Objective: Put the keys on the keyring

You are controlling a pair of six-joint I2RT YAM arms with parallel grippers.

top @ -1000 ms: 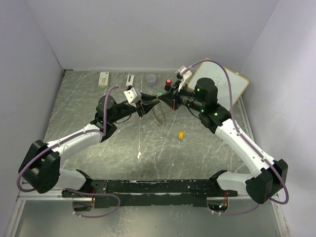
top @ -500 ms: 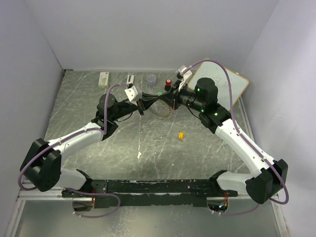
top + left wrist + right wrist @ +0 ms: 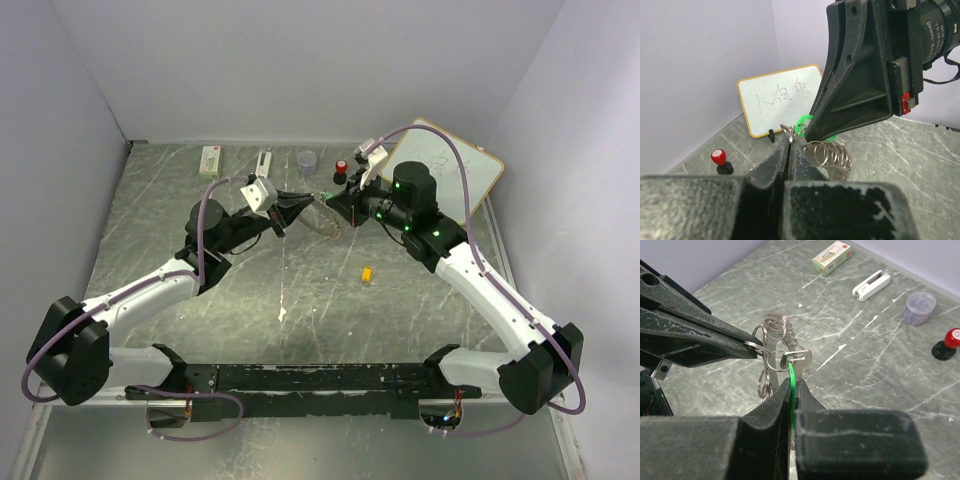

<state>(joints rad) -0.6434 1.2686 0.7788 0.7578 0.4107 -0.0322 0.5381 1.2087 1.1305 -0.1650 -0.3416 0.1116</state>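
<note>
The keyring (image 3: 326,216), a metal ring crowded with small silvery split rings, hangs above the table between both grippers. My left gripper (image 3: 289,206) is shut on its wire (image 3: 788,139). My right gripper (image 3: 336,200) is shut on the green key (image 3: 791,377), held edge-on, its top touching a small ring and a silver key (image 3: 802,361) on the keyring (image 3: 771,335). In the left wrist view the green key (image 3: 801,125) shows beside the right finger (image 3: 855,90). The yellow-orange key (image 3: 367,273) lies on the table, right of centre.
A whiteboard (image 3: 450,165) leans at the back right. A red-topped black knob (image 3: 341,169), a small cup of clips (image 3: 306,159), a white clip tool (image 3: 263,161) and a small box (image 3: 209,161) stand along the back edge.
The left arm has moved only a little. The keyring has risen and shifted slightly toward the right gripper. The left gripper has closed; the right gripper stays shut.
</note>
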